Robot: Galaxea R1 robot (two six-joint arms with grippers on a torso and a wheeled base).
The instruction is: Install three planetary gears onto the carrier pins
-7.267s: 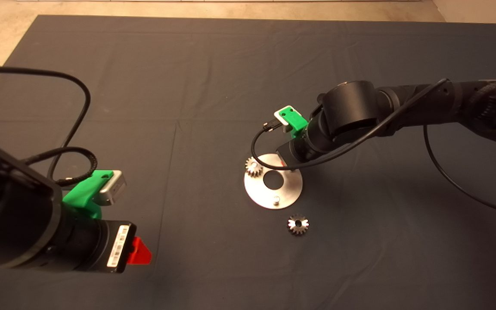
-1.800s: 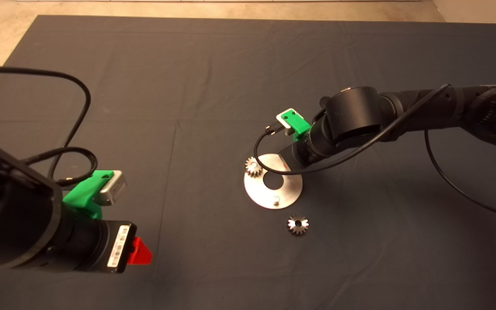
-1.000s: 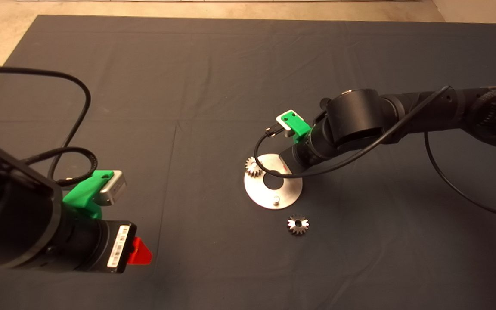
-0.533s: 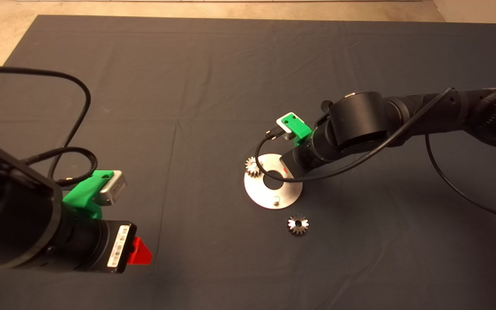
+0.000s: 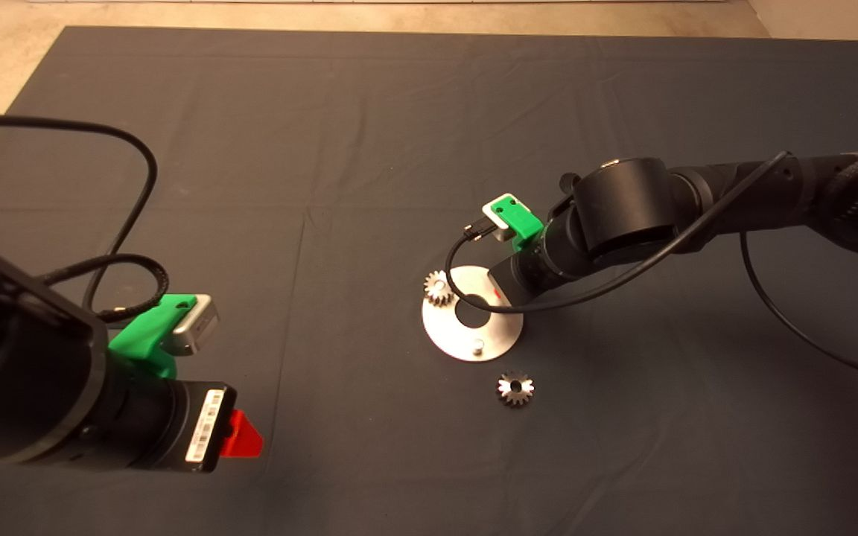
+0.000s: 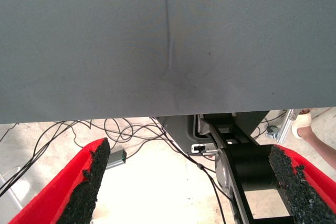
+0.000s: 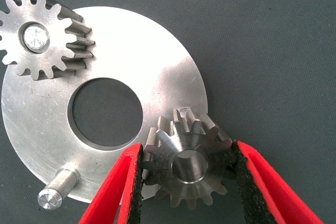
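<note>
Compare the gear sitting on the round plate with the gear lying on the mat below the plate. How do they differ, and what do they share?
The gear on the round plate sits over a carrier pin, which fills its hole in the right wrist view; the gear on the mat lies loose, its hole empty. The first rests on the round plate; the second lies off it. Both are small, shiny and toothed, and no gripper holds either.

Head view: right arm's wrist hides right pincer (image 7: 185,182), the held gear (image 7: 188,163) & third pin. Wrist view: gear covers that pin too; whether it's seated, can't tell. Left pincer (image 6: 184,182) fingers cut off by frame edge.
</note>
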